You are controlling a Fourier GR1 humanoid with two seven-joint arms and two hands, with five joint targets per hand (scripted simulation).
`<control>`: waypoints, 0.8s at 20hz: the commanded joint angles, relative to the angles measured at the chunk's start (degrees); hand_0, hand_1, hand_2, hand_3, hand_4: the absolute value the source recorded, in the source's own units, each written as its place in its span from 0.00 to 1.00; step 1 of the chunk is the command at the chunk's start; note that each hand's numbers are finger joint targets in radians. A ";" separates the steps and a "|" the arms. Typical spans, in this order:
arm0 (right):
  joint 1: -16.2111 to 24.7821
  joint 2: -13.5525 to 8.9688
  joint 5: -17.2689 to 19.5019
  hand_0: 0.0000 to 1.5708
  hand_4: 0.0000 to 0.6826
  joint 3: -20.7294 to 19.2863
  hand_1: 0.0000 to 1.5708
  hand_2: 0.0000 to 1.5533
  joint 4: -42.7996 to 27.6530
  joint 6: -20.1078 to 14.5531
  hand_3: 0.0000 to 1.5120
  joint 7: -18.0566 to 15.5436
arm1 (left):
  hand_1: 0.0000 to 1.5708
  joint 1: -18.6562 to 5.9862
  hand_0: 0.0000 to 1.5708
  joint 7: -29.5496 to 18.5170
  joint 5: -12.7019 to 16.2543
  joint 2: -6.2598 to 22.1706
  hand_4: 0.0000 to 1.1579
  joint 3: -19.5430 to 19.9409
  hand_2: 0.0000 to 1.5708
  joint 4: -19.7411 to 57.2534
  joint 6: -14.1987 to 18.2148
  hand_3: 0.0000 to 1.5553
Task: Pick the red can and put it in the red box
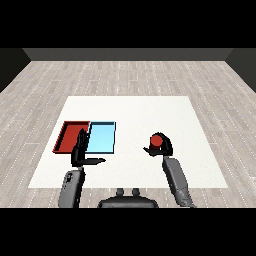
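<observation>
Both grey forearms are cut off at the lower edge of the view, so nothing above the wrist can be checked. The left hand (80,152) stands at the table's near left with fingers straight and raised and thumb stretched sideways, holding nothing; its fingers overlap the near edges of both trays and hide part of them. The right hand (161,148) is curled round the red can (157,140), at the table's right of centre; only the can's top and upper side show, and whether it rests on the white table (135,110) cannot be told. Farther left, the red tray (67,135) and light blue tray (102,136) lie touching side by side. Bare table separates the can from the trays and continues behind them to the far edge.
</observation>
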 commanded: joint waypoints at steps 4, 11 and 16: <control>3.04 -1.18 -2.19 0.91 0.95 0.74 0.91 0.93 -9.98 1.34 0.93 2.49 | 0.00 0.60 0.00 0.27 -0.93 -0.87 0.00 -4.13 0.00 1.64 -1.53 0.00; -0.92 1.64 -2.02 0.91 0.95 5.93 0.91 0.93 -10.30 -6.15 0.94 4.69 | 0.00 -7.24 0.00 8.07 0.97 -1.43 0.00 -12.76 0.00 2.88 4.87 0.00; -6.26 1.67 -4.50 0.91 0.95 11.43 0.91 0.93 -6.44 -14.04 0.94 5.43 | 0.00 -9.37 0.00 10.53 2.99 -0.51 0.00 -11.05 0.00 1.56 2.29 0.00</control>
